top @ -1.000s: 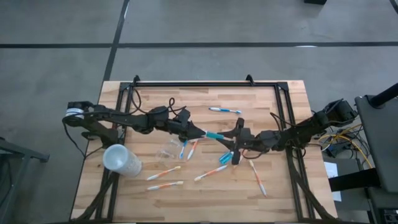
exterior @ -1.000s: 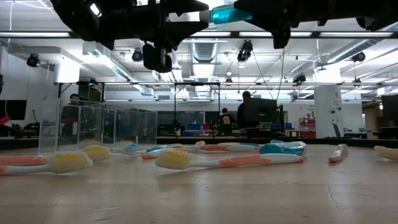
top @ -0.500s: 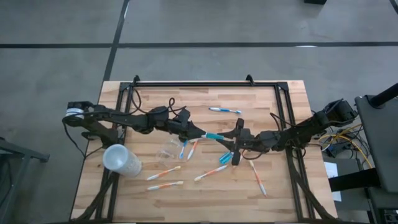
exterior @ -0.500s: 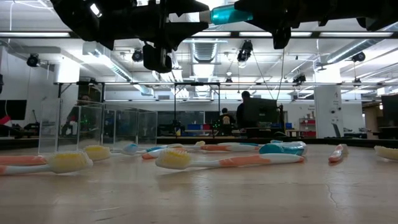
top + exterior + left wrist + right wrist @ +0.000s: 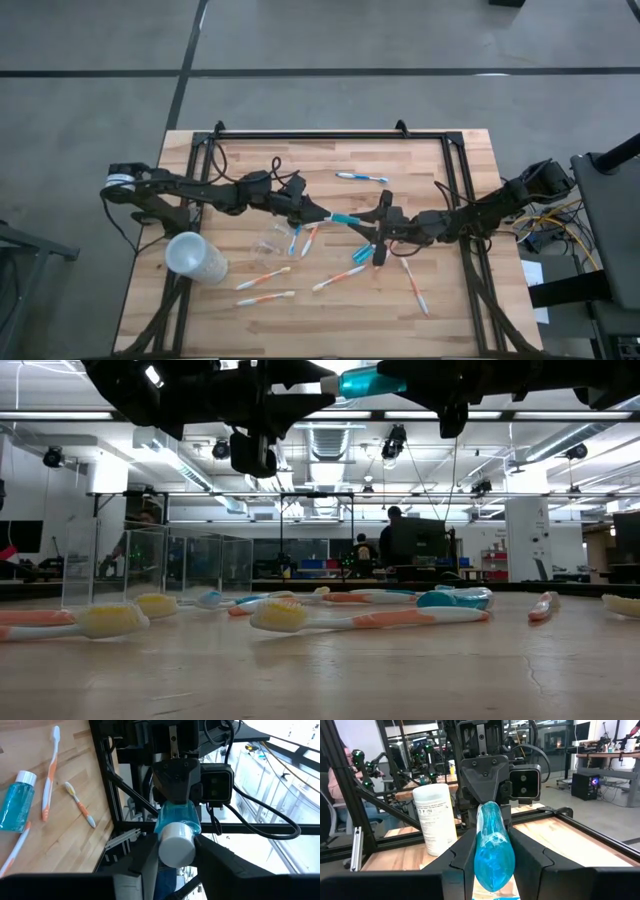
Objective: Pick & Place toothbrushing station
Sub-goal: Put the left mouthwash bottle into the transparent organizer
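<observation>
A blue toothpaste tube [image 5: 346,218] with a white cap hangs level above the table's middle, held between my two grippers. My left gripper [image 5: 325,214] comes from the left and is shut on its cap end. My right gripper [image 5: 373,222] comes from the right and is shut on its flat tail. Below them on the wooden table [image 5: 440,160] lie a clear box-like holder, a second blue tube [image 5: 359,254], and several white-orange and white-blue toothbrushes, among them one at the far side [image 5: 362,178] and one near the right [image 5: 415,285]. My left gripper pinches the tube's white cap [image 5: 176,851] between its two fingers [image 5: 150,862], coming level from the table's left, along the tube. My right gripper pinches the tube's flat blue tail [image 5: 492,847] between its two fingers [image 5: 525,862], level from the table's right. The tube hangs clear of the table.
A large white canister [image 5: 196,257] sits at the near left. A black frame [image 5: 320,133] runs along the table's far edge and down both sides. Bare wood lies along the far half and the near right corner.
My left gripper's fingers have closed in on the tube's cap. Both arms and the tube have otherwise kept still.
</observation>
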